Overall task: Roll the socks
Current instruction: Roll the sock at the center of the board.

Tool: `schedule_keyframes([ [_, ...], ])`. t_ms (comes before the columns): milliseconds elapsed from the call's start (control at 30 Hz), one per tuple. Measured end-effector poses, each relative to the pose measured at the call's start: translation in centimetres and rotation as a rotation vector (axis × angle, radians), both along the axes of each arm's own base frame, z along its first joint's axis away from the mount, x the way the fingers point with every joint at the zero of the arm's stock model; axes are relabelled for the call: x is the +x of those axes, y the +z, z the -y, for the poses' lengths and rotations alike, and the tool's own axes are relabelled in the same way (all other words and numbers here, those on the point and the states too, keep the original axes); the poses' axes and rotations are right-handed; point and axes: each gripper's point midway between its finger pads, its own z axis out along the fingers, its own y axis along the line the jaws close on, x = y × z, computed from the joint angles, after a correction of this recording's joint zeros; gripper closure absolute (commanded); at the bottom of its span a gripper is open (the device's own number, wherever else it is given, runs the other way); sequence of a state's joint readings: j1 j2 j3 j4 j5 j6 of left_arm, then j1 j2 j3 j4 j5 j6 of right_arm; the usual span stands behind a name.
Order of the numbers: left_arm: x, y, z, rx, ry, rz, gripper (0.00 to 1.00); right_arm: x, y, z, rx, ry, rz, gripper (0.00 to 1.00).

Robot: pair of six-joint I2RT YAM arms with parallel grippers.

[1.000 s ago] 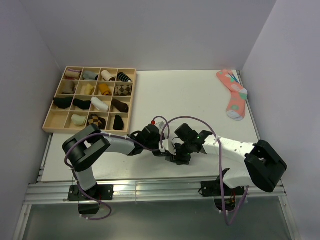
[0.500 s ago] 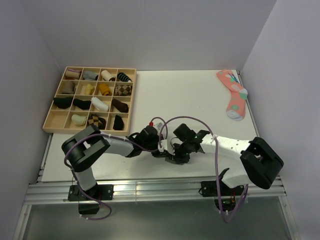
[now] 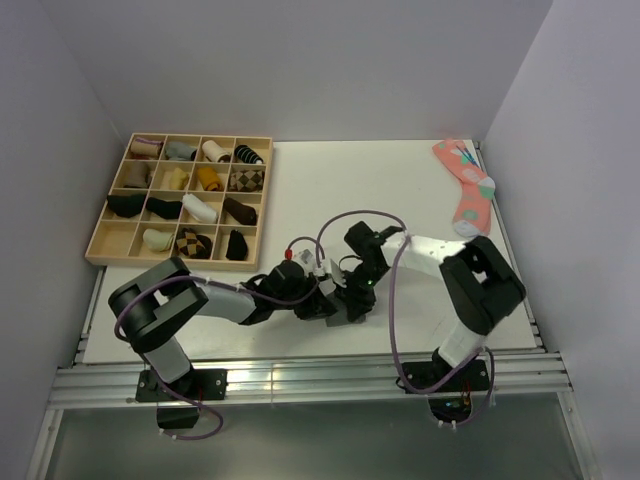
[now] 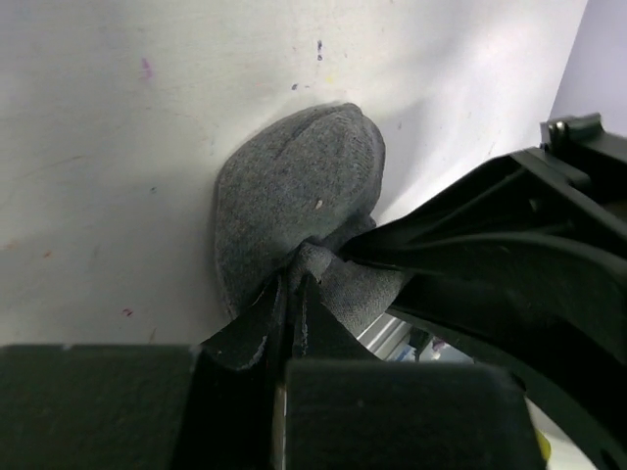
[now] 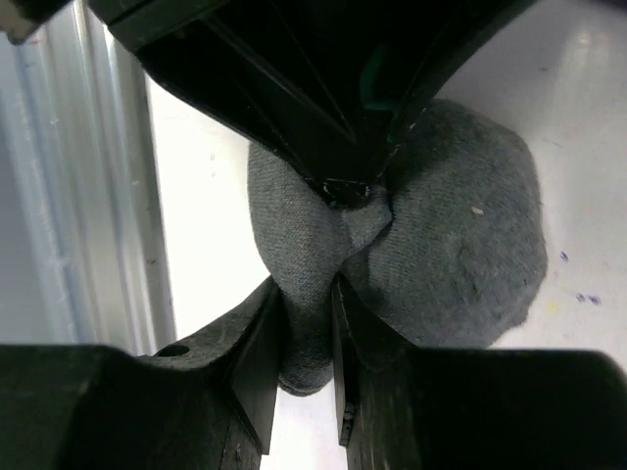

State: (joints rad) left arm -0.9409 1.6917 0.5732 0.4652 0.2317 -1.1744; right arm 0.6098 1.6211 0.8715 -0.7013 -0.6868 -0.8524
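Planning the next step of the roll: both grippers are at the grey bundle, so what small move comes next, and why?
Probably keep the left gripper shut as an anchor while the right gripper closes on its fold and draws it over the lump. Only the left is shut on the socks, already bunched into a rounded bundle on the table, with the right still closing on a loose fold.

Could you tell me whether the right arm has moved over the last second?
Yes: the right arm swung away from the table's near edge, towards the pink sock.
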Motion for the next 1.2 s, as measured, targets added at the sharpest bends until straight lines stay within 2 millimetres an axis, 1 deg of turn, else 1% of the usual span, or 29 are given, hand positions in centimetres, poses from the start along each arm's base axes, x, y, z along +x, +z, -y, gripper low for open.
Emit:
schedule_keyframes([
  [167, 0.0, 0.1, -0.5, 0.027, 0.031, 0.024, 1.00, -0.2, 0.1, -0.5, -0.005, 0.050, -0.152, 0.69],
  [333, -0.1, 0.1, -1.5, 0.049, 0.062, 0.065, 1.00, 0.0, 0.4, -1.3, -0.010, 0.077, -0.265, 0.69],
  [533, -0.2, 0.2, -1.9, 0.060, 0.073, 0.133, 0.99, 0.2, 0.4, -1.8, -0.040, 0.069, -0.352, 0.70],
  [867, -0.2, 0.2, -2.7, 0.069, 0.077, 0.250, 0.82, 0.2, 0.3, -2.3, -0.062, 0.053, -0.355, 0.74],
  [900, -0.2, 0.2, -2.8, 0.069, 0.078, 0.263, 0.79, 0.2, 0.3, -2.4, -0.060, 0.056, -0.350, 0.74],
  [1033, -0.3, 0.3, -3.8, 0.080, 0.086, 0.300, 0.73, 0.3, 0.1, -2.9, -0.049, 0.068, -0.333, 0.75],
  [1067, -0.3, 0.3, -4.0, 0.084, 0.087, 0.310, 0.69, 0.3, 0.1, -3.0, -0.047, 0.071, -0.330, 0.75],
  [1100, -0.3, 0.2, -4.2, 0.087, 0.089, 0.316, 0.68, 0.3, 0.0, -3.1, -0.045, 0.074, -0.327, 0.78],
  [1200, -0.5, 0.4, -5.1, 0.093, 0.095, 0.341, 0.64, 0.3, 0.1, -3.5, -0.023, 0.087, -0.318, 0.78],
])
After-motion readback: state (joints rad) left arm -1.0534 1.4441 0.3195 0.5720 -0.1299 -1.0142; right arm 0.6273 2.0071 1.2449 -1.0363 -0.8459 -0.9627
